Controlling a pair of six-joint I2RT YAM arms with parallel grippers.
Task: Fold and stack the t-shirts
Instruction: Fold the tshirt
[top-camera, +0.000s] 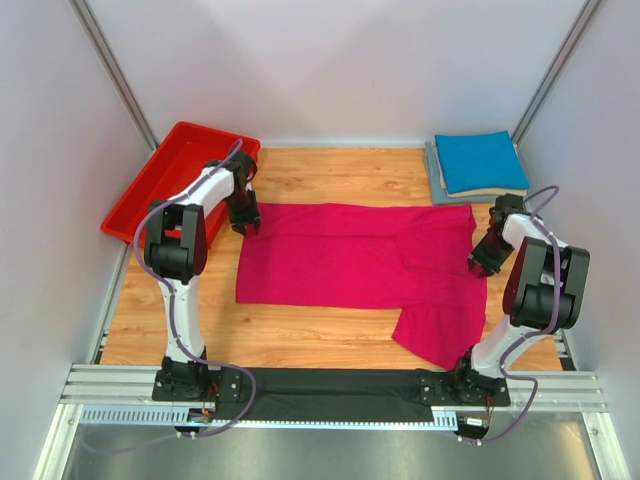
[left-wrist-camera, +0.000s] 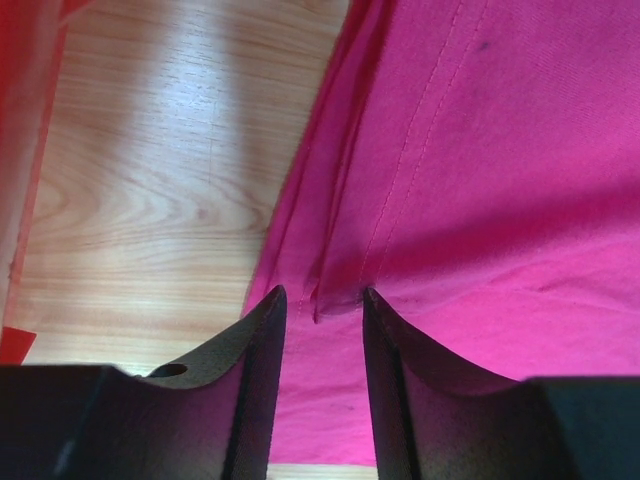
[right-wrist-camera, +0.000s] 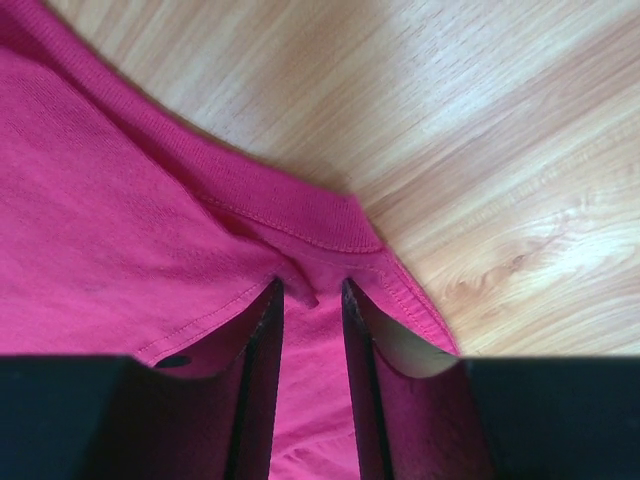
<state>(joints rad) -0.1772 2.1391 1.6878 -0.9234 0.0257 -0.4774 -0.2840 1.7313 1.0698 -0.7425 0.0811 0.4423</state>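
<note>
A large magenta-pink t-shirt (top-camera: 350, 255) lies spread on the wooden table, with one part hanging toward the front right. My left gripper (top-camera: 248, 225) presses down on its far left corner. In the left wrist view the jaws (left-wrist-camera: 323, 292) stand apart, astride a raised ridge of the pink cloth (left-wrist-camera: 500, 150). My right gripper (top-camera: 478, 265) is down on the shirt's right edge. Its jaws (right-wrist-camera: 311, 284) are open a narrow way, with a small pucker of the hem (right-wrist-camera: 300, 225) between them. A folded bright blue t-shirt (top-camera: 478, 160) tops a grey one (top-camera: 434, 172) at the back right.
A red plastic bin (top-camera: 165, 185) stands at the back left, close behind the left arm. Grey walls enclose the table on three sides. Bare wood (top-camera: 300, 335) shows in front of the shirt and behind it (top-camera: 340, 180).
</note>
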